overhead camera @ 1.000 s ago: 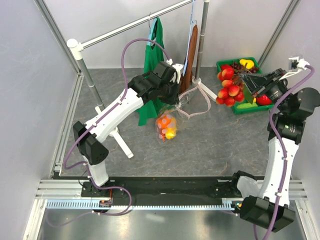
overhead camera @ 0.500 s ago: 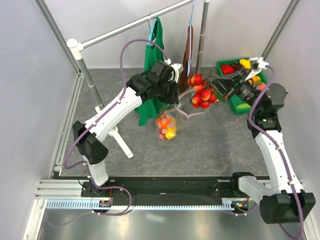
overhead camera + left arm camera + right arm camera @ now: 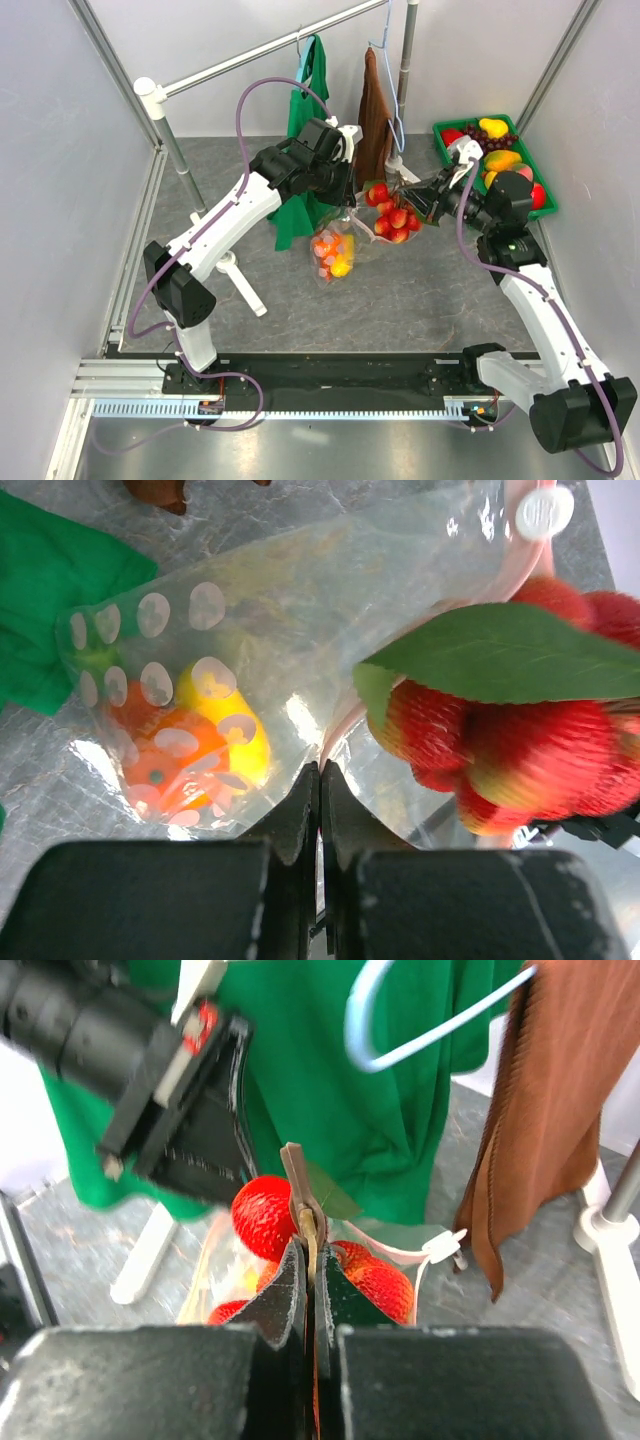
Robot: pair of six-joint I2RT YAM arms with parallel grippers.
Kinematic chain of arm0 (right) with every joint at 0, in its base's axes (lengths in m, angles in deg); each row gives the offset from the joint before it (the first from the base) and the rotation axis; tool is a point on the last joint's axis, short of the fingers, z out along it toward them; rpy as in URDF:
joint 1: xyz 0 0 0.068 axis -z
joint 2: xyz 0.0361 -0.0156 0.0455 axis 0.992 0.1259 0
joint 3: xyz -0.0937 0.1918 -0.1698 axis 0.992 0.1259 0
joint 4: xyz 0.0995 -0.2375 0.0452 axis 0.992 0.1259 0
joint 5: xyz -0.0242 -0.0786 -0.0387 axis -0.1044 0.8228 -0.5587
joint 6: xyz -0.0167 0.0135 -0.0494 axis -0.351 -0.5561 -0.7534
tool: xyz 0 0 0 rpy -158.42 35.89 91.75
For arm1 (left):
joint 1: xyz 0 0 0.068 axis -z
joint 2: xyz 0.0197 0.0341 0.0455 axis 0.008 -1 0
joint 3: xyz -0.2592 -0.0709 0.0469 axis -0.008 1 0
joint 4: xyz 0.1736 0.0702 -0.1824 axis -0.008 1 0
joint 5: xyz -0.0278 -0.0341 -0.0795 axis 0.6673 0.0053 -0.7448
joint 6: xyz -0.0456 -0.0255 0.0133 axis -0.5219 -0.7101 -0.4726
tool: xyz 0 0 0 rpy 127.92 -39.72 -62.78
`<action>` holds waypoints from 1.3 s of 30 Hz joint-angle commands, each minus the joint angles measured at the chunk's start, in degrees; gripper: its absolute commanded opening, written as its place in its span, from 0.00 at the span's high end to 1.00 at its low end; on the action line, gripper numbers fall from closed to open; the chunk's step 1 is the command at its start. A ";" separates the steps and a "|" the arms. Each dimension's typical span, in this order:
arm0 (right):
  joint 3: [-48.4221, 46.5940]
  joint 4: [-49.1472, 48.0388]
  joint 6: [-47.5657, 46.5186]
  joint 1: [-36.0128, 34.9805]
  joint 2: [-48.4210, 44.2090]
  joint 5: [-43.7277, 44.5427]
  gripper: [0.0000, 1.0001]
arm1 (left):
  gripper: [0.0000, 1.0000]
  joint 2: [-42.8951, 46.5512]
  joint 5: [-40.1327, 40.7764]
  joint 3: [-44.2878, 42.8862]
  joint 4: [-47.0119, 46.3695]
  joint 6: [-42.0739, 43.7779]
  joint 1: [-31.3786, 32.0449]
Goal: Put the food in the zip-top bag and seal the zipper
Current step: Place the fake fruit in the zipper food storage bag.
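Observation:
The clear dotted zip-top bag [image 3: 335,252] lies mid-table with orange and yellow food inside [image 3: 190,750]. My left gripper [image 3: 320,772] is shut on the bag's upper edge, holding its mouth up; the pink zipper strip [image 3: 520,550] with its white slider curves at the top right. My right gripper [image 3: 312,1245] is shut on the brown stem of a bunch of red bumpy fruits [image 3: 392,213] with a green leaf [image 3: 500,665], hanging it just over the bag's mouth, right beside my left gripper [image 3: 345,195]. More food fills the green tray [image 3: 548,195].
A green cloth [image 3: 305,120] and a brown towel [image 3: 375,105] hang on hangers from the rail behind the bag. The rail's white stand foot [image 3: 240,280] lies left of the bag. The frame's grey walls close in both sides.
My right arm has carried the red fruit bunch leftward from over the green tray to the bag's mouth. My left gripper has kept hold of the bag's edge.

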 commanded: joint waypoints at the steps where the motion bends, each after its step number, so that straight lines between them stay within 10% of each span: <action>1: -2.48 9.98 -12.15 -0.10 -0.68 -1.80 1.00 | 0.98 1.84 -1.86 -0.29 -0.60 -1.79 -0.61; 26: -15.85 29.41 -29.47 -16.45 11.72 13.56 0.99 | 0.98 1.57 -7.22 -2.13 -2.18 -2.58 -0.69; 29: -16.29 30.29 -29.38 -16.36 12.51 14.80 0.66 | 0.98 1.57 -7.84 -2.05 -2.09 -3.19 -1.31; 39: -21.64 30.56 -19.56 -14.18 10.67 17.27 0.15 | 0.98 2.01 -12.15 -0.64 -3.15 -5.31 -4.30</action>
